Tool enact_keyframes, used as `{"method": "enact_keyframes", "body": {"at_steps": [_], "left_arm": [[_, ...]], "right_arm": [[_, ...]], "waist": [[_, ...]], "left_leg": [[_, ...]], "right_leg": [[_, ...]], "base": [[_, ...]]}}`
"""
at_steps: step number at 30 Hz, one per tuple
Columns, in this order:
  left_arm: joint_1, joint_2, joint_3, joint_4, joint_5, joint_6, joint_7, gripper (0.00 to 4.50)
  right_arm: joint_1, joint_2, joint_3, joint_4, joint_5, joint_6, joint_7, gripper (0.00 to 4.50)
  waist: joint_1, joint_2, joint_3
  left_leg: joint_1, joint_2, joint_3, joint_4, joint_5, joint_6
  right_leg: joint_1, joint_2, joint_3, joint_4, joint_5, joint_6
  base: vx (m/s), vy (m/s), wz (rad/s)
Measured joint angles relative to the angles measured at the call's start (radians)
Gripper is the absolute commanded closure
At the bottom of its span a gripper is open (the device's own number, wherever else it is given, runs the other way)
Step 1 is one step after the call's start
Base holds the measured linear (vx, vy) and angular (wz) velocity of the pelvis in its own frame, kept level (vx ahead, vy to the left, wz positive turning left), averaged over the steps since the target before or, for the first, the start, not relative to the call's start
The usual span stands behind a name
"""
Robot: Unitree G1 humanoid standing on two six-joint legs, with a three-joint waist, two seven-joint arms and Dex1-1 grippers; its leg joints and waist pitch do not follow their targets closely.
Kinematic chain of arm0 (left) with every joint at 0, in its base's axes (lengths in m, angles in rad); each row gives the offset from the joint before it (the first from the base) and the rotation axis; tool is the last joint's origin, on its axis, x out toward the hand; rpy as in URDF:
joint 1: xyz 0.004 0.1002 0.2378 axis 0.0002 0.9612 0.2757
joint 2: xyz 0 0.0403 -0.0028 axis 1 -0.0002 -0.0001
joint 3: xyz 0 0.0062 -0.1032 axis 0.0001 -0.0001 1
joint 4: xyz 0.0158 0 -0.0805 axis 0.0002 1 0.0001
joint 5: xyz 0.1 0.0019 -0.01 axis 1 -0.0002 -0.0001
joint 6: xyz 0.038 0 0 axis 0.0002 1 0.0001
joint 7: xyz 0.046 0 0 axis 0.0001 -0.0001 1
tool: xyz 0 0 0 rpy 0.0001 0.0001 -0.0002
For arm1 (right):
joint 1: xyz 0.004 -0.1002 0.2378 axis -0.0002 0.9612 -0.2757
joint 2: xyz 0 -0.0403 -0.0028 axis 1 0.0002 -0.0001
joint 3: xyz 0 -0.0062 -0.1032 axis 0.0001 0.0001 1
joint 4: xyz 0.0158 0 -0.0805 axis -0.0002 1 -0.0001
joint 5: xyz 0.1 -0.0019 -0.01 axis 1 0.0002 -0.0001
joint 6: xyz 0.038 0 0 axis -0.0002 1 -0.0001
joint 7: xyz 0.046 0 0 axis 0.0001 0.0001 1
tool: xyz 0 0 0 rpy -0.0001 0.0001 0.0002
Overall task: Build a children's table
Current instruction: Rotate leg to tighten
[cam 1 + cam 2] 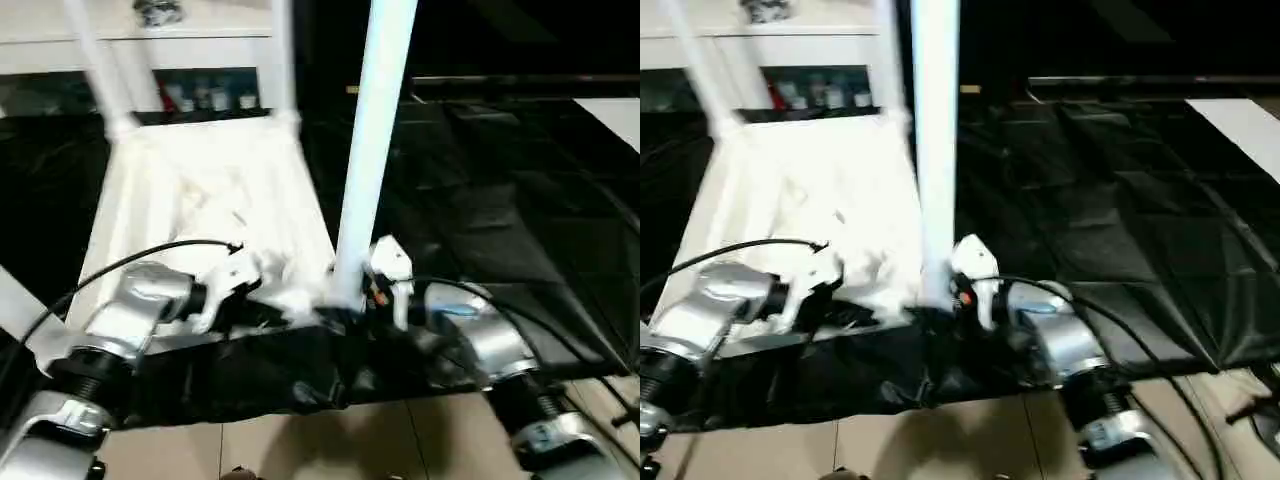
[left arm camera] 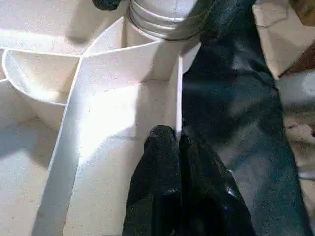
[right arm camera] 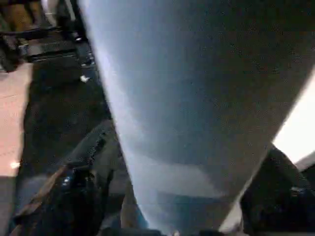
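The white tabletop (image 1: pixel 200 190) lies upside down on a black mat, its ribbed underside facing up. Two white legs (image 1: pixel 100 60) (image 1: pixel 283 55) stand in its far corners. A third leg (image 1: pixel 375 120) stands upright in the near right corner socket. My right gripper (image 3: pixel 177 196) is at that leg's base, with one black finger (image 3: pixel 74 196) on each side of the tube. The jaws stand wide, and I cannot make out whether they touch the leg. My left gripper (image 2: pixel 172 140) is shut on the thin rim wall (image 2: pixel 178 98) of the tabletop's near edge.
A white cabinet (image 1: pixel 200 95) holding small bottles stands behind the tabletop. The black mat (image 1: pixel 480 200) stretches to the right, with a flat white board (image 1: pixel 615 115) at its far right. Tan floor (image 1: pixel 300 440) runs along the near edge. A black cable (image 1: pixel 120 265) loops over my left forearm.
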Motion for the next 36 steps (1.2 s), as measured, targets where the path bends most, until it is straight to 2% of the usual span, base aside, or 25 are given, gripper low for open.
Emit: {"method": "enact_keyframes", "body": {"at_steps": [4, 5, 9, 12, 13, 16, 20, 21, 23, 25, 28, 31, 33, 36], "left_arm": [[-0.016, 0.000, -0.003, 0.030, 0.000, -0.014, -0.023, 4.50], [-0.019, -0.003, 0.001, 0.035, 0.000, -0.013, -0.022, 4.50], [-0.033, -0.030, 0.010, 0.051, 0.009, 0.014, 0.034, 4.50], [-0.046, -0.080, 0.035, 0.053, 0.027, 0.065, 0.173, 4.50], [-0.050, -0.100, 0.039, 0.053, 0.034, 0.079, 0.212, 4.50], [-0.047, -0.159, 0.046, 0.023, 0.059, 0.131, 0.322, 4.50], [-0.024, -0.207, 0.052, -0.030, 0.081, 0.177, 0.404, 4.50], [-0.017, -0.210, 0.053, -0.039, 0.082, 0.182, 0.410, 4.50], [-0.009, -0.214, 0.054, -0.051, 0.084, 0.184, 0.415, 4.50], [-0.008, -0.212, 0.054, -0.051, 0.084, 0.180, 0.409, 4.50], [-0.008, -0.206, 0.053, -0.051, 0.084, 0.171, 0.395, 4.50], [-0.008, -0.173, 0.050, -0.052, 0.075, 0.152, 0.336, 4.50], [-0.010, -0.124, 0.041, -0.046, 0.057, 0.112, 0.246, 4.50], [-0.010, -0.086, 0.037, -0.031, 0.040, 0.075, 0.148, 4.50]], "right_arm": [[-0.005, -0.005, 0.000, 0.002, 0.006, 0.018, 0.018, 1.47], [-0.006, -0.003, -0.004, 0.004, 0.006, 0.022, 0.015, 1.65], [-0.006, 0.027, -0.045, 0.022, 0.004, 0.017, -0.067, 1.95], [-0.030, 0.104, -0.099, 0.079, -0.041, -0.023, -0.302, 2.12], [-0.040, 0.121, -0.113, 0.093, -0.050, -0.026, -0.370, 2.29], [-0.044, 0.182, -0.158, 0.120, -0.079, -0.029, -0.574, 2.41], [-0.045, 0.231, -0.182, 0.133, -0.106, -0.044, -0.717, 2.41], [-0.044, 0.235, -0.182, 0.134, -0.113, -0.050, -0.726, 2.10], [-0.040, 0.237, -0.182, 0.137, -0.121, -0.071, -0.726, 1.78], [-0.040, 0.234, -0.183, 0.142, -0.117, -0.086, -0.700, 1.76], [-0.041, 0.218, -0.185, 0.145, -0.103, -0.094, -0.648, 1.44], [-0.045, 0.153, -0.161, 0.140, -0.074, -0.092, -0.479, 1.32], [-0.047, 0.075, -0.115, 0.111, -0.045, -0.081, -0.280, 1.32], [-0.047, 0.026, -0.082, 0.082, -0.024, -0.060, -0.113, 1.32]], "waist": [[0.002, -0.001, 0.000], [0.002, -0.001, 0.000], [0.001, -0.001, 0.000], [-0.007, -0.002, 0.000], [-0.011, -0.003, 0.000], [-0.021, -0.003, 0.000], [-0.030, 0.000, -0.002], [-0.032, 0.001, -0.003], [-0.033, 0.004, -0.005], [-0.034, 0.004, -0.005], [-0.034, 0.005, -0.005], [-0.033, 0.001, -0.003], [-0.030, 0.000, -0.002], [-0.022, -0.003, -0.001]], "left_leg": [[0.000, 0.000, 0.001, 0.000, 0.000, 0.000], [0.000, 0.000, 0.001, 0.000, 0.000, 0.000], [0.000, 0.000, 0.001, 0.000, 0.000, 0.000], [0.002, 0.000, 0.000, 0.000, 0.001, -0.002], [0.002, 0.000, 0.000, 0.000, 0.001, -0.002], [0.006, -0.001, 0.000, -0.001, 0.001, -0.002], [0.006, -0.001, 0.000, -0.001, 0.001, -0.002], [0.006, -0.001, 0.000, -0.001, 0.001, -0.002], [0.006, -0.002, 0.000, -0.001, 0.001, -0.002], [0.006, -0.002, 0.000, -0.001, 0.001, -0.002], [0.005, -0.002, 0.000, -0.002, 0.001, -0.002], [0.004, -0.001, 0.000, -0.004, 0.001, -0.002], [0.001, -0.001, 0.000, -0.005, 0.001, -0.002], [-0.001, 0.000, 0.000, -0.004, 0.001, -0.001]], "right_leg": [[0.001, 0.000, 0.001, 0.000, 0.000, 0.000], [0.001, 0.000, 0.001, 0.000, 0.000, 0.000], [0.002, 0.000, 0.001, 0.001, 0.000, 0.001], [0.001, 0.000, 0.001, 0.003, -0.002, 0.005], [0.000, 0.000, 0.001, 0.003, -0.002, 0.005], [0.002, 0.000, 0.001, 0.002, -0.003, 0.005], [0.003, 0.000, 0.002, 0.000, -0.003, 0.005], [0.003, 0.000, 0.002, 0.000, -0.003, 0.005], [0.004, -0.001, 0.003, -0.001, -0.003, 0.006], [0.003, -0.001, 0.003, -0.001, -0.003, 0.006], [0.003, 0.000, 0.003, -0.001, -0.003, 0.006], [0.001, 0.000, 0.002, -0.001, -0.004, 0.007], [0.000, 0.000, 0.001, -0.001, -0.003, 0.005], [-0.001, 0.000, 0.000, -0.001, -0.003, 0.003]], "base": [[0.000, 0.000, 0.00], [0.000, 0.000, 0.00], [0.000, 0.000, 0.00], [0.000, 0.000, 0.00], [0.000, 0.000, 0.00], [0.000, 0.000, 0.00], [0.000, 0.000, 0.00], [0.000, 0.000, 0.00], [0.000, 0.000, 0.00], [0.000, 0.000, 0.00], [0.000, 0.000, 0.00], [0.000, 0.000, 0.00], [0.000, 0.000, 0.00], [0.000, 0.000, 0.00]]}}
